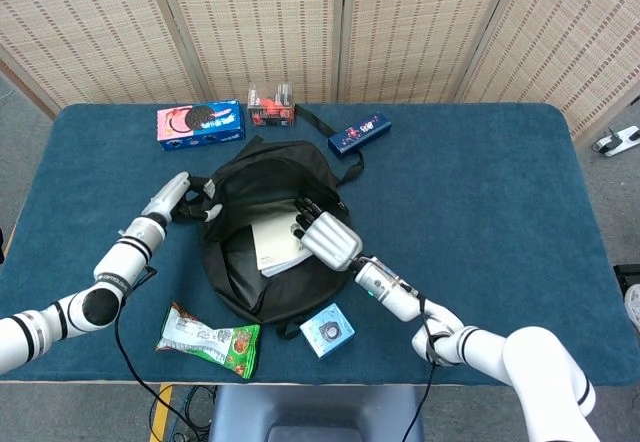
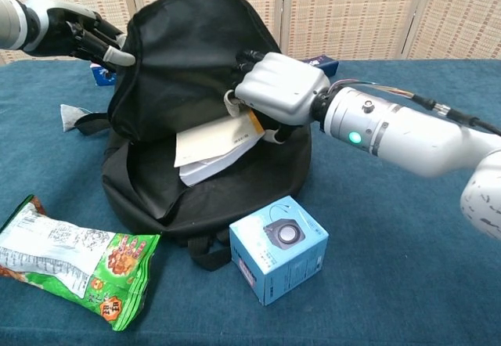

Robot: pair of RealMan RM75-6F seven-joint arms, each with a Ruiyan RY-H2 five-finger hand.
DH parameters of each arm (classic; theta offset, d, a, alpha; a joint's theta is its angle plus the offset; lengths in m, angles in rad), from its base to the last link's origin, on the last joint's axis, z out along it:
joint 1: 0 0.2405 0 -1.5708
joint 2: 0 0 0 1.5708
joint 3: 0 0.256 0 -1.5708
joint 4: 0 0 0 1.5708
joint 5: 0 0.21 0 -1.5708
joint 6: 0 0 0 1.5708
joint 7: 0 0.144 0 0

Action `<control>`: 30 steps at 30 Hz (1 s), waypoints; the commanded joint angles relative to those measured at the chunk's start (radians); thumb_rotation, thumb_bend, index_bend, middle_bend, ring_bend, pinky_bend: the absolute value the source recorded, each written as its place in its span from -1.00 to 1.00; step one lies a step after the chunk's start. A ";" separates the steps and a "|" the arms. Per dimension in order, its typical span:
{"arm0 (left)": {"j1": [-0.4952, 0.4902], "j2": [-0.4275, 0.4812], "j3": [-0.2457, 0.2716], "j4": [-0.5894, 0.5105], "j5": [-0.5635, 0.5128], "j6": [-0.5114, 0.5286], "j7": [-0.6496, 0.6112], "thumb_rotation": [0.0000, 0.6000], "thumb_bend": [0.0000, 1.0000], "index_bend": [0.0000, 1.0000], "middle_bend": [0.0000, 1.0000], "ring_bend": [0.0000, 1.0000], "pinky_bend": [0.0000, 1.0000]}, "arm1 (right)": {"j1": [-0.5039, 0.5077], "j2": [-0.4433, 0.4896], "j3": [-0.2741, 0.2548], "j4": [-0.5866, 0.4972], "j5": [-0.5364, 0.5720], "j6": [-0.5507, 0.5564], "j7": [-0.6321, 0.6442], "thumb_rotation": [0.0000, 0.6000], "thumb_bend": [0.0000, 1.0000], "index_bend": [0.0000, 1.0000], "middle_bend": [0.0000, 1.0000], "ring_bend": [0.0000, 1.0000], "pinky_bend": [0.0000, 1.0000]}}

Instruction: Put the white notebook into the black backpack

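— Notebook (image 2: 213, 149)?
— Lay half inside the backpack (image 2: 196, 56), at its mouth, gripped at one corner by the right hand (image 2: 274, 88).
— Left hand (image 2: 82, 37)?
— Gripped the flap's left edge, lifted clear of the opening.
— Nearby?
— Blue box (image 2: 279, 247) just before the bag; snack bag (image 2: 74, 261) beside.

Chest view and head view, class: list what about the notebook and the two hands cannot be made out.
- White notebook: far end hidden inside the black backpack, both views.
- Right hand: fingertips hidden behind its own back, chest view.
- Left hand: grip hidden by the backpack's flap.
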 commanded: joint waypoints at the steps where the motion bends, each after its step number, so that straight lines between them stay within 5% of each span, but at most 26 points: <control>1: 0.000 0.001 0.003 -0.003 0.001 0.001 0.001 1.00 0.09 0.66 -0.11 -0.30 -0.72 | -0.032 0.048 0.001 -0.075 0.032 -0.003 -0.052 1.00 -0.70 -0.93 -0.64 -0.99 -1.00; 14: 0.004 0.014 0.008 -0.022 0.011 0.003 -0.003 1.00 0.07 0.59 -0.13 -0.31 -0.72 | -0.182 0.289 -0.029 -0.364 0.003 0.191 -0.048 1.00 -0.74 -1.00 -0.80 -1.00 -1.00; 30: 0.105 0.085 -0.025 -0.142 0.185 0.022 -0.086 1.00 -0.54 -0.33 -0.40 -0.56 -0.72 | -0.347 0.473 -0.062 -0.444 -0.004 0.340 0.080 1.00 -0.74 -1.00 -0.78 -1.00 -1.00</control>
